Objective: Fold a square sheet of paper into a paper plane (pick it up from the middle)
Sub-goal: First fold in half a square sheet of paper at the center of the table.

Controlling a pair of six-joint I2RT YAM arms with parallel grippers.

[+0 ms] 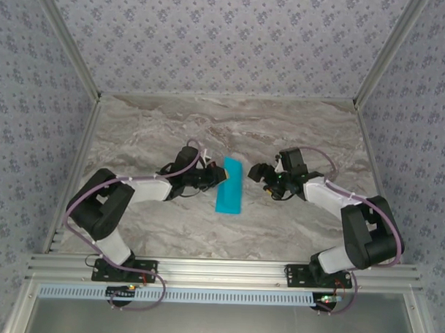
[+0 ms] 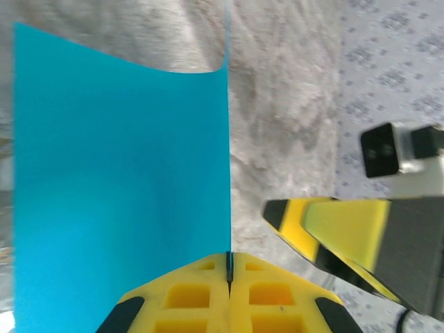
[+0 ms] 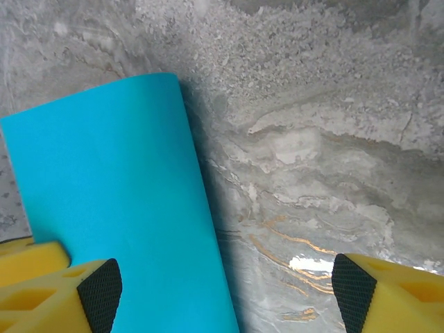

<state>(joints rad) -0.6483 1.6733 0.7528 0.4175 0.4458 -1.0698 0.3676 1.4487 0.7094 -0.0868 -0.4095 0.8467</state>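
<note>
Where wallpaper (image 1: 227, 35) rings it, veined marble table (image 1: 173, 121); cyan sheet (image 1: 229, 187) — central.

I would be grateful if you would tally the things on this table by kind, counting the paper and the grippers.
square sheet of paper, cyan-blue: 1
Grippers: 2 (left gripper, shut on the paper's edge; right gripper, open beside it)
Total: 3
</note>
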